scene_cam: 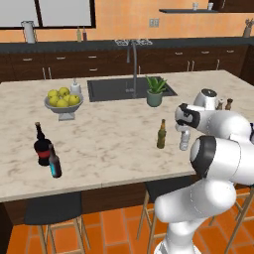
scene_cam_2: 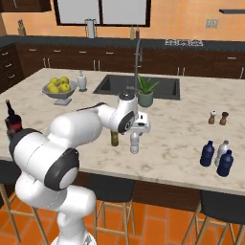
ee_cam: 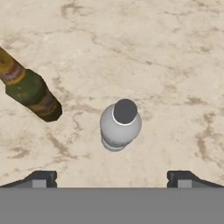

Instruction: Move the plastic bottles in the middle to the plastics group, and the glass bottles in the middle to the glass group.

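Pale bottle point(ee_cam: 120, 124): upright near the front edge of the counter point(scene_cam: 109, 144), about midway along it, dark cap on top; plastic by the look of it.
Olive bottle point(scene_cam: 161, 134): upright just beside the pale one, on its left, apart from it.
Gripper point(ee_cam: 110, 180): above the pale bottle, pointing down at its cap; jaws wide, nothing between them.
Glass group point(scene_cam: 42, 149): near the front left corner.
Plastics group point(scene_cam_2: 225, 163): near the front right corner, well apart from the middle pair.
Handling, pale bottle: probably light and thin-walled, smooth and round, so likely to tip or twist if squeezed off-centre; a hard squeeze may dent it.
Hold, pale bottle: best across the body just below the shoulder, jaws either side of the widest part, not on the narrow cap.
Handling, olive bottle: likely heavier, stiff, slippery and breakable; tall and slim, so easy to knock over while reaching beside it.
Hold, olive bottle: probably on the body at the label, low enough to stop it swinging.
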